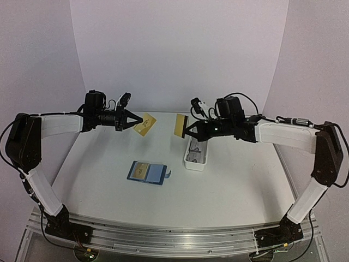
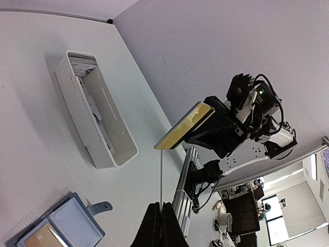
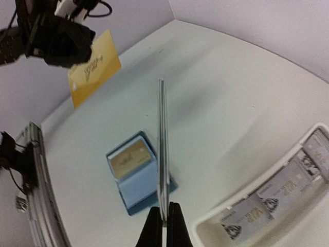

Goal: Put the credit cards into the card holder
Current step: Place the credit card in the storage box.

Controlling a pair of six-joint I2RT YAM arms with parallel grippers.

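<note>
The left gripper point(image 1: 135, 120) is clamped on one edge of a gold card point(image 1: 145, 125), lifted clear of the surface point(image 1: 234, 174). The right gripper point(image 1: 188, 130) pinches a second card point(image 1: 179, 124) likewise, likely leaving free edges to slide into the open wallet point(image 1: 147, 172) lying below.

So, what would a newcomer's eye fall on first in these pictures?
The left gripper pinches a thin gold rectangular card in the air, and the right gripper holds a second gold card opposite it. On the white table lies the open blue folding card holder with a third gold card inside; a long white tray holding pale printed cards stands to its right.
</note>
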